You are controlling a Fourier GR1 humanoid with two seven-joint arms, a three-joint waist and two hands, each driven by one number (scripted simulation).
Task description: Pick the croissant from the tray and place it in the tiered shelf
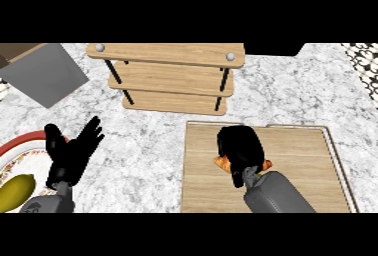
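Head view, 1 frame.

Item 1: pale wooden rectangular tray with a thin raised rim, lying flat on the grey-white marbled stone counter, lower right. It serves as the pickup surface.

Item 2: golden-brown croissant, on the tray near its left half. Only orange-brown slivers show at either side of the hand covering it.

Item 3: right hand, black, on a grey forearm rising from the lower edge. Fingers curl down over the croissant, closed around it; judged to be the grasp before lifting, since the pastry appears to sit on the tray.

Item 4: light wooden tiered shelf with black metal posts, standing behind the tray, close to it. It is the destination; its boards show nothing on them.

Item 5: left hand, at the left, fingers spread and upright, holding nothing; resting.

Item 6: red-rimmed round plate at the left edge, with a yellow lemon on it.

Item 7: grey flat square panel, upper left.
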